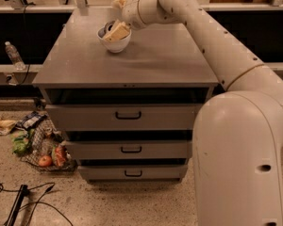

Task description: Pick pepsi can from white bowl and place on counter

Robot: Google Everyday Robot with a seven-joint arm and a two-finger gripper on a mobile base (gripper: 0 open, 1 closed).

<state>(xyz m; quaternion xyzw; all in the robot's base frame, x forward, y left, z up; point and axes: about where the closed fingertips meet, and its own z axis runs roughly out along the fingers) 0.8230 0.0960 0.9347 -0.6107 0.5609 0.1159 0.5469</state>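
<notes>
Tan-tipped gripper [117, 32] on the white arm dips into the small round white bowl [114, 45], right beside the dark blue pepsi can [105, 31]. Can't tell whether it grips the can. The can is inside the bowl, left part. The bowl stands on the flat grey counter [146, 62], rear left. A clear plastic water bottle [12, 54] stands on a ledge far left.

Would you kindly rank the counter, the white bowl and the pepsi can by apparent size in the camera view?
1. counter
2. white bowl
3. pepsi can, though it sits partly hidden inside the bowl and behind the claw poised over the bowl, so only part of it can be judged.
</notes>
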